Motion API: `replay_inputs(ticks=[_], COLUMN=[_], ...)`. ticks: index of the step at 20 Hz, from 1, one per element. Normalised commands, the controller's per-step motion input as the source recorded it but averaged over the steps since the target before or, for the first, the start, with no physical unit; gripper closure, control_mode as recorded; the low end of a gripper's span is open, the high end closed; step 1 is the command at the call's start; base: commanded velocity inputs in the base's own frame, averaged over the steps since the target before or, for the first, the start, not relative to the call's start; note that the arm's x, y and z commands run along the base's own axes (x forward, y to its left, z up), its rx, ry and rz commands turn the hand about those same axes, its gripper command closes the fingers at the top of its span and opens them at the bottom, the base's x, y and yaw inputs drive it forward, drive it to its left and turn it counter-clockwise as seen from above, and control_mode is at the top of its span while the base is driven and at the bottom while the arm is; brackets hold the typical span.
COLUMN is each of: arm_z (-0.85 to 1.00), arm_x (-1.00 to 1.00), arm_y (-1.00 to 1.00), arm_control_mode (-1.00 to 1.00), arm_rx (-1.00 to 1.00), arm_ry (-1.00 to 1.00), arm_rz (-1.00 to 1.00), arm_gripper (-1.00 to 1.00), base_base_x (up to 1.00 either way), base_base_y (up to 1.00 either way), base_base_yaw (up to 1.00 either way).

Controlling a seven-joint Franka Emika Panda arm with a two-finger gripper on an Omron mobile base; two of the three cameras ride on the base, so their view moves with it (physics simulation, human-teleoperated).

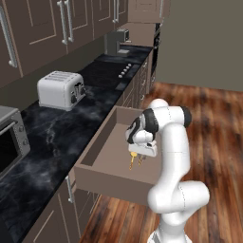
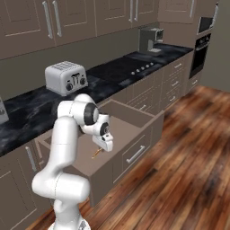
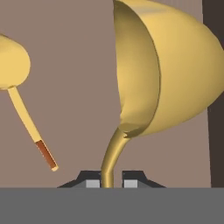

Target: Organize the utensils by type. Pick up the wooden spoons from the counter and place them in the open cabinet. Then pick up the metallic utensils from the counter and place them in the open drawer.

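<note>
Left base view: arm bent down over drawer [image 1: 107, 163]. Gripper [image 3: 108, 180] pinches utensil [image 3: 166, 74] handle, head up beside the fingers. Second utensil [image 3: 17, 83] lies beside on drawer floor.

Held golden utensil's [image 3: 175, 70] round head cut off at the hand view's top edge, second utensil's [image 3: 13, 65] head cropped at left edge, toaster oven [image 1: 9, 142] cut by left base view's left edge.
</note>
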Motion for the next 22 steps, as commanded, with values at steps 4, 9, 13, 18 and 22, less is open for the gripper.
replay_inputs(ticks=[4, 9, 13, 18, 22], arm_z=[-0.25, -0.24, -0.23, -0.19, -0.13], arm_x=[0.29, 0.26, 0.19, 0.16, 0.14], arm_y=[0.0, 0.0, 0.0, 0.0, 0.0], arm_control_mode=[-1.0, -1.0, -1.0, -1.0, -1.0], arm_rx=[0.0, 0.0, 0.0, 0.0, 0.0], arm_ry=[0.0, 0.0, 0.0, 0.0, 0.0], arm_rz=[0.0, 0.0, 0.0, 0.0, 0.0], arm_gripper=[1.0, 1.0, 1.0, 1.0, 1.0], base_base_x=[0.0, 0.0, 0.0, 0.0, 0.0], base_base_y=[0.0, 0.0, 0.0, 0.0, 0.0], base_base_yaw=[0.0, 0.0, 0.0, 0.0, 0.0])
